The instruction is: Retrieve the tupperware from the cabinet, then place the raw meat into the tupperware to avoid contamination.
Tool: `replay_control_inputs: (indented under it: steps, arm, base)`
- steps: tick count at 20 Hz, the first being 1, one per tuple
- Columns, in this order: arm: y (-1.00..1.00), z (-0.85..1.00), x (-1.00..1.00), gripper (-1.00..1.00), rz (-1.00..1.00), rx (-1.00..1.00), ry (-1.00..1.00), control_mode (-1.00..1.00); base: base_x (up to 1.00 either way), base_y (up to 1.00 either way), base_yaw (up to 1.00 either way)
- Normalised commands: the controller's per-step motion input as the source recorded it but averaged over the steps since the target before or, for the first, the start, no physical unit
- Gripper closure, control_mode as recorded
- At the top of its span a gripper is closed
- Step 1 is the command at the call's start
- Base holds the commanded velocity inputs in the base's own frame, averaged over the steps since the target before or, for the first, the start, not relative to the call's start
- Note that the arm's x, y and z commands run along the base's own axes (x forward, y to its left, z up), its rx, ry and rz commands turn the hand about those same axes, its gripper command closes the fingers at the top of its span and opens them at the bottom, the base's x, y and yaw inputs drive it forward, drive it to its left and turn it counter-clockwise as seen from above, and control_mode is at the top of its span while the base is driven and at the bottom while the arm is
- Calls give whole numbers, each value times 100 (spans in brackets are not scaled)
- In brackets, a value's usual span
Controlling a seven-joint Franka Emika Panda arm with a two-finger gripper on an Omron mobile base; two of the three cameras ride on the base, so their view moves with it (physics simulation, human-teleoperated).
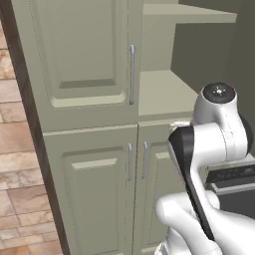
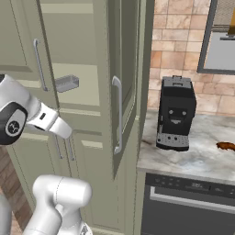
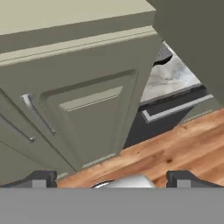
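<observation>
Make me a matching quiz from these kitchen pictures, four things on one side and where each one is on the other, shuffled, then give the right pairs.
Things:
1. tupperware
2. raw meat
3. coffee machine
4. dishwasher

Places:
A. under the stone counter
B. on the shelf inside the opened cabinet
C. far right on the counter, lying alone
D. standing on the counter beside the cabinet

Pairs: 1-B, 2-C, 3-D, 4-A
</observation>
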Motion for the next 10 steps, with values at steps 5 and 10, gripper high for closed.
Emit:
replay_control_inputs:
  steps: [5,10]
  arm:
    - [29,23,25,-100,12,18,1,-100]
    - [50,28,16,-100,24,-10,4,-100]
  base:
    - [0,0,0]
    - [0,0,0]
